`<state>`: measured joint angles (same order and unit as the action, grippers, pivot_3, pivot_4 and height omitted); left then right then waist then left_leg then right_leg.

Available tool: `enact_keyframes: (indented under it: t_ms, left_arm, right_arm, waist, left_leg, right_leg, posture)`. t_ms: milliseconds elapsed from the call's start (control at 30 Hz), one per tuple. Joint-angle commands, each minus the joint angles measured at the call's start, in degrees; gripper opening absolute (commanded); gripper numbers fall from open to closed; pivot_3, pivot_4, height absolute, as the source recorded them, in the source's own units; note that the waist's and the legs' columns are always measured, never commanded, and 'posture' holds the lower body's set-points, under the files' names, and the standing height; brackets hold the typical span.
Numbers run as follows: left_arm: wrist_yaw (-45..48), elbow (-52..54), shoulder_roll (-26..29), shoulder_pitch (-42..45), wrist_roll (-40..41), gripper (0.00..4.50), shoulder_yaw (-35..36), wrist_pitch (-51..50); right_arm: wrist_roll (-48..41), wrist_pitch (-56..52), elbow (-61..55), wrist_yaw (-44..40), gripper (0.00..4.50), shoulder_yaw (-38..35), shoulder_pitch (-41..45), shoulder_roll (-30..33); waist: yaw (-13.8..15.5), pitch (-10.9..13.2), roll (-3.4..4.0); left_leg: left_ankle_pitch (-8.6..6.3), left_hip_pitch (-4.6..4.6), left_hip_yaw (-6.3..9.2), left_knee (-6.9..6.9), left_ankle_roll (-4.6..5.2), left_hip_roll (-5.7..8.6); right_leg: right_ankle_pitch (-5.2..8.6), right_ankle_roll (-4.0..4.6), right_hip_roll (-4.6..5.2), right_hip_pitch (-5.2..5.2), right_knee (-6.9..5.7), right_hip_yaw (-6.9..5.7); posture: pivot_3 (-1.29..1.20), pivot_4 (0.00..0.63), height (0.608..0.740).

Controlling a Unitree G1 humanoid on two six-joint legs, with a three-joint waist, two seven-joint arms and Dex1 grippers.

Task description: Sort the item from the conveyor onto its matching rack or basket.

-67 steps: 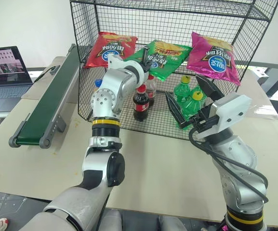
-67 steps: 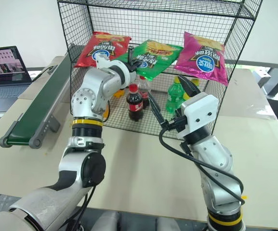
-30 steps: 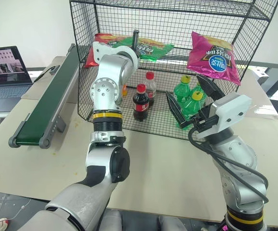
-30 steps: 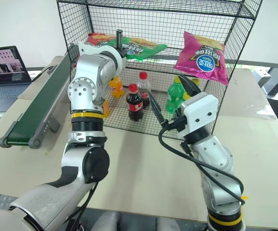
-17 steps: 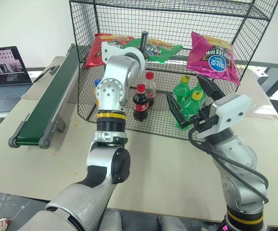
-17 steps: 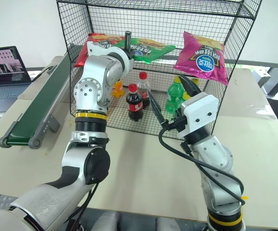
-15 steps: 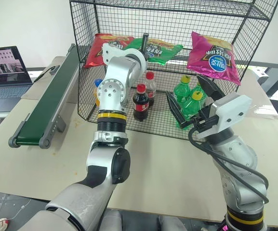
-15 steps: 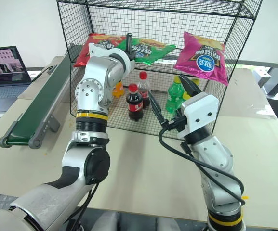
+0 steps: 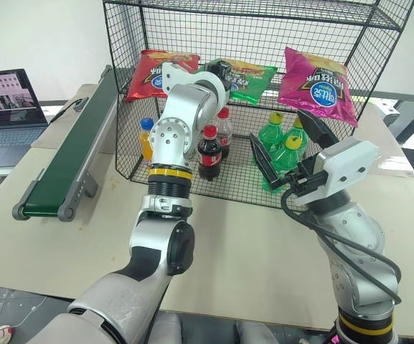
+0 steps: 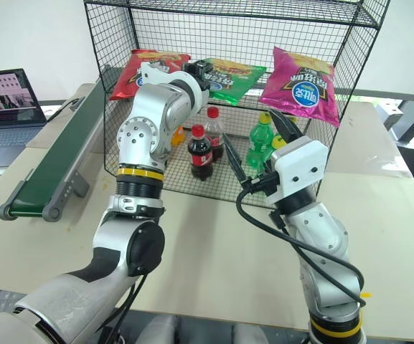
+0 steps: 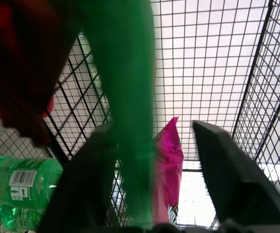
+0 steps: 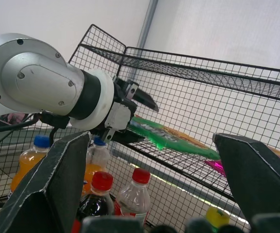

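The item, a shiny green chip bag [image 9: 253,74], lies on the slanted shelf of the black wire rack [image 9: 260,21], between a red bag [image 9: 151,72] and a magenta bag [image 9: 316,76]. My left gripper [image 9: 221,69] reaches level into the rack at the bag's left end. Its jaws are open, and the bag's edge [image 11: 130,97] runs between the fingers [image 11: 229,174], close to one of them. My right gripper [image 9: 289,147] hangs open in front of the rack, holding nothing. The dark green conveyor [image 9: 70,150] lies bare along the table's left.
Cola bottles [image 9: 208,152], orange bottles [image 9: 146,137] and green bottles [image 9: 282,147] stand on the rack's floor under the shelf. A laptop [image 9: 6,107] sits at the far left. Bare tabletop [image 9: 235,236] lies in front of the rack.
My left gripper adjusted the green bag on the shelf and its jaws opened. The bag now lies flatter between the red and magenta bags. The right arm stayed still.
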<state>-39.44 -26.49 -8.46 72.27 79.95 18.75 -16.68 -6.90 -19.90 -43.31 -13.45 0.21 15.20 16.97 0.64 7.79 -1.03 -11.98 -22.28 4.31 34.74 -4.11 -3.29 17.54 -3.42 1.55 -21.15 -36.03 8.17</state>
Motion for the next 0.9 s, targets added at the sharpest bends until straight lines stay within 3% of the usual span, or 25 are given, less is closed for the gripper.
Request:
enact_keyframes:
  t_ms: [33, 467, 667, 900]
  left_arm:
    - [-1.22, 3.91, -14.42, -4.49, 2.3, 4.46, -1.72, -1.79]
    - [-15.2, 20.04, -8.11, -14.08, 13.94, 4.46, -6.99, -10.59]
    - [-18.82, 25.47, 0.67, -16.78, 20.83, 4.46, -8.09, -16.79]
    - [-13.05, 31.41, 12.58, -22.18, 32.98, 4.46, -6.95, -29.49]
  right_arm:
    - [-0.08, 0.31, -2.35, 0.38, 4.5, -0.84, 0.88, -0.04]
    - [-1.92, 2.58, 0.68, -1.28, 4.5, -0.53, 0.6, -0.66]
    - [-2.6, 4.12, 2.52, -2.64, 4.5, -0.51, 0.5, -0.79]
    - [-3.69, 5.65, 4.05, -4.44, 4.5, -0.63, -0.53, -0.6]
  waist:
    - [0.02, 0.0, 0.0]
    - [-0.11, -0.01, 0.01]
    - [-0.04, -0.01, 0.02]
    - [-0.47, -0.03, 0.05]
  left_leg:
    - [0.0, 0.0, 0.0, 0.0, 0.0, 0.0]
    - [0.0, 0.05, 0.01, 0.03, 0.01, 0.0]
    - [0.01, 0.05, 0.02, 0.08, 0.02, 0.0]
    - [0.02, 0.08, 0.05, 0.07, 0.01, -0.01]
  right_leg:
    - [0.0, 0.0, 0.0, 0.0, 0.0, 0.0]
    - [0.0, 0.0, 0.0, 0.01, -0.1, 0.04]
    - [-0.01, 0.01, 0.01, 0.03, -0.12, 0.03]
    - [0.0, 0.01, -0.01, 0.02, -0.23, 0.02]
  posture:
    - [0.0, 0.15, 0.74]
    - [0.0, 0.15, 0.74]
    - [0.0, 0.15, 0.74]
    - [0.0, 0.15, 0.74]
